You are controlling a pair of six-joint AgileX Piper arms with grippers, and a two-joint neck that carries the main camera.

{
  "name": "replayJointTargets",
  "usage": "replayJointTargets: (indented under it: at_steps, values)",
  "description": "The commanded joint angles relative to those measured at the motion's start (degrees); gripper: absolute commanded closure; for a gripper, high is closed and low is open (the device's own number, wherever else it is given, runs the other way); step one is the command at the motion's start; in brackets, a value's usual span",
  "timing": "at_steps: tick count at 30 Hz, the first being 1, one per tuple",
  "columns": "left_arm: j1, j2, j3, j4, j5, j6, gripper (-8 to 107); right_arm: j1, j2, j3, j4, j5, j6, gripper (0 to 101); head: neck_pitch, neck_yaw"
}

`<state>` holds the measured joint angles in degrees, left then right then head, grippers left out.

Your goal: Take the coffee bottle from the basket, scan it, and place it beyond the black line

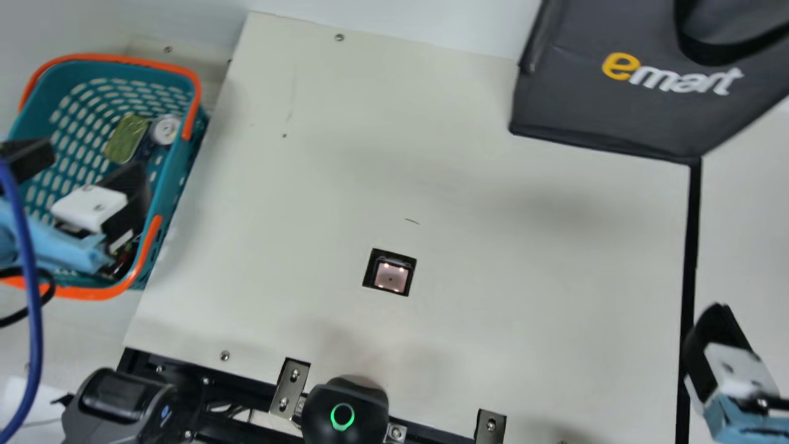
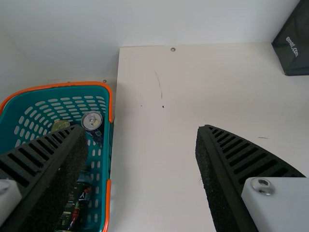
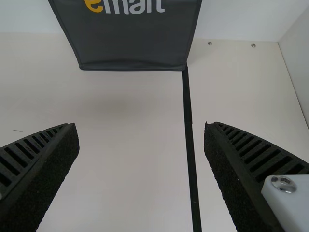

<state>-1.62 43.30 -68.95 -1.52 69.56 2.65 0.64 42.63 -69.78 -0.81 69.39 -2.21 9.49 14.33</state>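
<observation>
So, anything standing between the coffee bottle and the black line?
The basket's side wall stands between the coffee bottle and the tabletop. Beyond it, nothing visible blocks a middle path to the black line; the bag stands at the line's far end, and the right end effector hovers by its near stretch.

Left tool (image 1: 98, 165): black ribbed fingers, white block, light blue behind. Right tool (image 1: 718, 336): same scheme.

Below left tool: basket (image 1: 180, 166), teal, wall pierced in a pattern of pale-showing slots; handles (image 1: 192, 92) bright orange. Inside it: can (image 2: 92, 123), silver top, dark blue body; packet (image 1: 126, 137), yellow-green; bottle (image 2: 76, 200), dark, red and pale marks on label.

Beside left tool: cable (image 1: 32, 308), vivid blue.

Between tools: surface (image 1: 468, 123), cream, few dark specks; scanner window (image 1: 390, 274), pinkish, black frame, bright dots; black device (image 1: 345, 419), glowing green ring.

Beside right tool: line (image 1: 690, 246), solid black. Beyond right tool: bag (image 1: 585, 111), charcoal, yellow and white lettering.
</observation>
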Motion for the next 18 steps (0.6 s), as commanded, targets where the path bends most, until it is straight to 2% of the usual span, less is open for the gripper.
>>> replayJointTargets:
  at_steps: [1,18]
  values:
    - [0.0,0.0,0.0,0.0,0.0,0.0,9,0.0,0.0,0.0,0.0,0.0,0.0,10,-1.57,4.09]
    - [0.0,0.0,0.0,0.0,0.0,0.0,9,0.0,0.0,0.0,0.0,0.06,0.0,10,-1.57,4.09]
